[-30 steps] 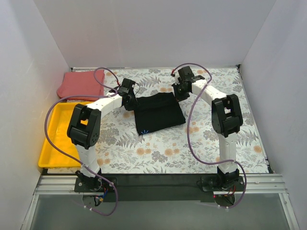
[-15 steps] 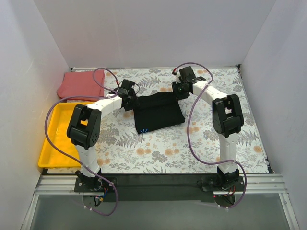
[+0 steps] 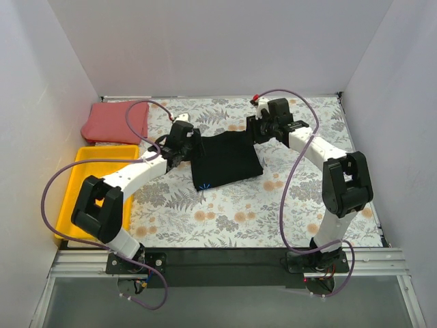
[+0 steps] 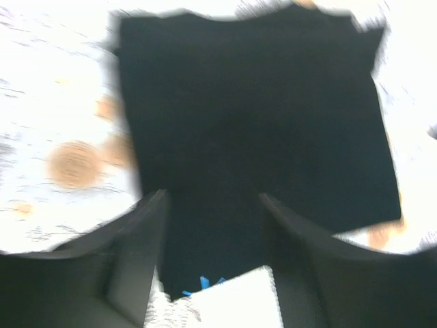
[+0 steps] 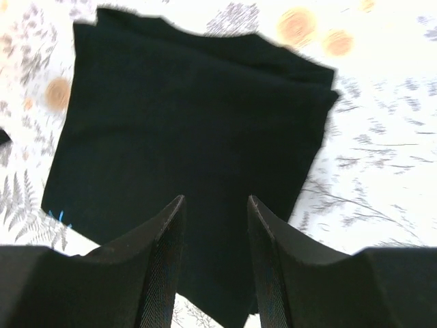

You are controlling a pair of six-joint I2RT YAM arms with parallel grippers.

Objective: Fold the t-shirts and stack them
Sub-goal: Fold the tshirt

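Note:
The black t-shirt (image 3: 225,160) lies folded into a rough square in the middle of the floral cloth. It fills the left wrist view (image 4: 259,116) and the right wrist view (image 5: 184,130). The coral-red t-shirt (image 3: 113,121) lies folded at the far left corner. My left gripper (image 3: 186,142) hovers at the black shirt's left edge, jaws open and empty (image 4: 212,198). My right gripper (image 3: 258,131) hovers at the shirt's far right corner, jaws open and empty (image 5: 215,201).
A yellow plastic tray (image 3: 75,198) sits at the left, in front of the coral-red shirt. The floral-patterned cloth (image 3: 300,205) covers the table. White walls close in the left, back and right sides.
Both grippers have lifted off the black shirt and drawn back a little. The left arm's elbow swung down to the left, the right arm's elbow out to the right. The shirt stays put.

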